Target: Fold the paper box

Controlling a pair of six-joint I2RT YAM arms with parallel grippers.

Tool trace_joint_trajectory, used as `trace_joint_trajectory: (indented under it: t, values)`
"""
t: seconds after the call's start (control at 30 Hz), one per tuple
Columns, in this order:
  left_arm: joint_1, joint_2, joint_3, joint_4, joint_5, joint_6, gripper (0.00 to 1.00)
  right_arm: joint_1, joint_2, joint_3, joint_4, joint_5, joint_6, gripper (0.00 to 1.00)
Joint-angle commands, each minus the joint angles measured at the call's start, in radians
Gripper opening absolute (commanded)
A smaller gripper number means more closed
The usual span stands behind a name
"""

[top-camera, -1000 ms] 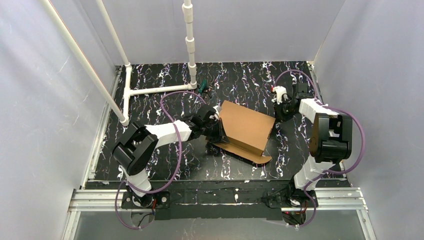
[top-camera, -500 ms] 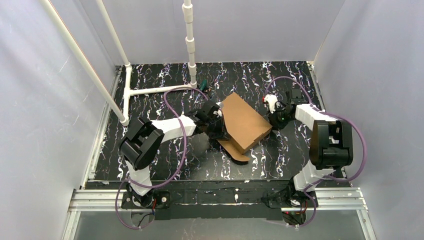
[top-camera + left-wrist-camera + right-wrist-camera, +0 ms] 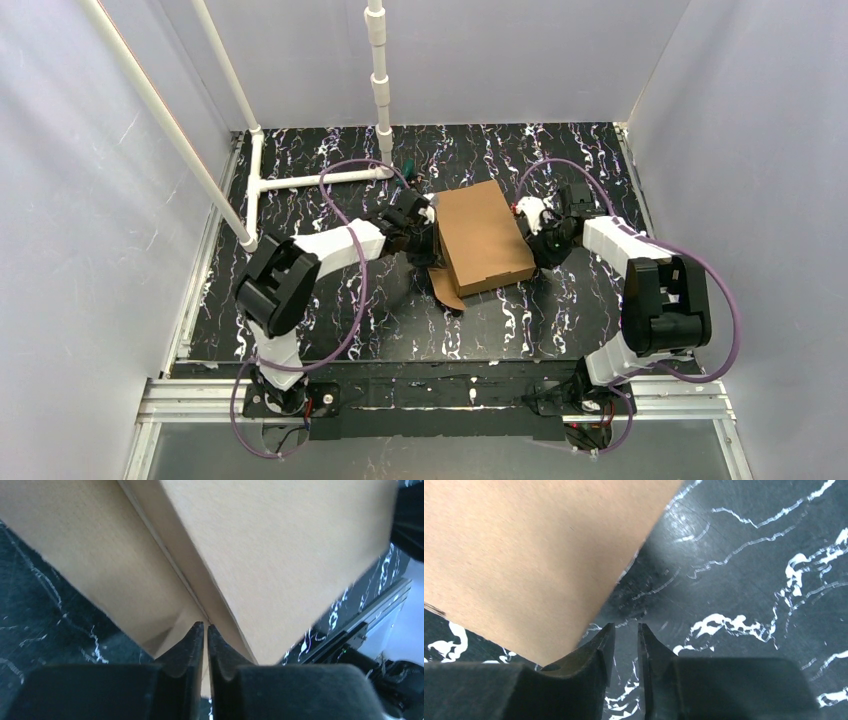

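Since a second before, the paper box (image 3: 485,238) had swung round from a skewed lie to sit almost square between the two arms. Both pincers had moved with it, the right one drawing up to the box's edge.

The left gripper (image 3: 205,626) was closed to a hairline. A tan sliver showed in the slit, so it looked to be pinching a thin piece of the box. Just ahead of its tips two cardboard panels met in a crease. One ran up and away to its left and the wider one to its right.

The right gripper (image 3: 626,626) stood slightly parted, with bare table (image 3: 749,580) showing in the narrow gap and nothing between the fingers. A corner of the box lay against the outer side of its left finger (image 3: 594,650), and the cardboard spread up and leftward from there. Ahead and to its right was only the black, white-veined surface.

From above, the box lay on the table between the two pincers, the left one at its left edge and the right one at its right edge. A loose flap (image 3: 447,290) stuck out at the box's near-left corner, just on the near side of the left gripper. Well beyond that gripper, to its far left, a white pipe frame (image 3: 300,180) rested on the table.
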Motion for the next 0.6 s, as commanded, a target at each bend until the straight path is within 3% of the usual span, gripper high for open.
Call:
trace_joint_trajectory:
  t: [0.0, 0.13, 0.27, 0.3, 0.33, 0.4, 0.43, 0.57]
  values:
    - [0.015, -0.216, -0.031, -0.065, -0.029, 0.174, 0.12, -0.033, -0.058, 0.031, -0.026, 0.051, 0.019, 0.35]
    - [0.035, -0.430, -0.125, -0.091, -0.010, 0.351, 0.34, -0.043, -0.087, 0.057, -0.090, 0.021, -0.029, 0.45]
    - [0.058, -0.631, -0.252, -0.066, 0.032, 0.511, 0.76, -0.041, -0.108, 0.086, -0.209, -0.163, -0.151, 0.56]
    - [0.057, -0.678, -0.307, -0.037, 0.028, 0.529, 0.91, -0.039, -0.116, 0.088, -0.237, -0.221, -0.191, 0.59]
    - [0.056, -0.721, -0.336, 0.001, 0.043, 0.541, 0.96, -0.031, -0.127, 0.086, -0.251, -0.266, -0.222, 0.63]
    - [0.055, -0.801, -0.453, 0.143, 0.116, 0.584, 0.98, -0.019, -0.160, 0.065, -0.262, -0.348, -0.303, 0.78]
    - [0.054, -0.838, -0.492, 0.192, 0.168, 0.608, 0.98, -0.013, -0.183, 0.045, -0.255, -0.387, -0.351, 0.95]
    - [0.001, -0.898, -0.564, 0.246, 0.281, 0.793, 0.98, -0.011, -0.297, -0.071, -0.163, -0.491, -0.466, 0.98]
